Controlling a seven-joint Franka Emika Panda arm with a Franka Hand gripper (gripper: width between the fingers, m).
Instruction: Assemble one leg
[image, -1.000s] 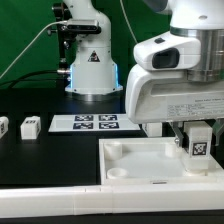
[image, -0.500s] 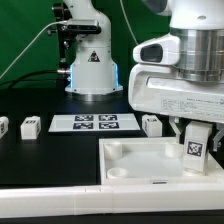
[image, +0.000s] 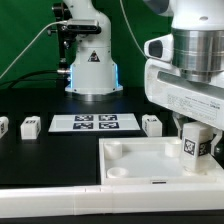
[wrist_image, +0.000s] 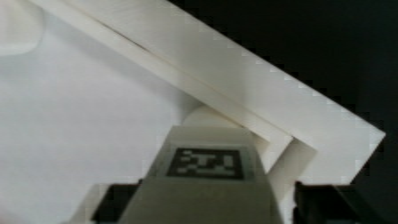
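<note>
My gripper (image: 197, 150) is shut on a white leg (image: 194, 146) with a black-and-white tag, holding it upright over the near right corner of the large white panel (image: 140, 160) at the exterior view's right. In the wrist view the leg (wrist_image: 217, 165) sits between my dark fingers (wrist_image: 121, 200), above the panel's raised rim (wrist_image: 249, 85). Three more legs lie on the black table: one (image: 152, 124) beside the panel, one (image: 30, 126) and one (image: 3, 127) at the exterior view's left.
The marker board (image: 96, 123) lies flat on the table behind the panel. The robot base (image: 92, 65) stands at the back. A white ledge (image: 60, 205) runs along the front edge.
My gripper has turned the leg in place. The leg beside the panel has come into view from behind the arm.
</note>
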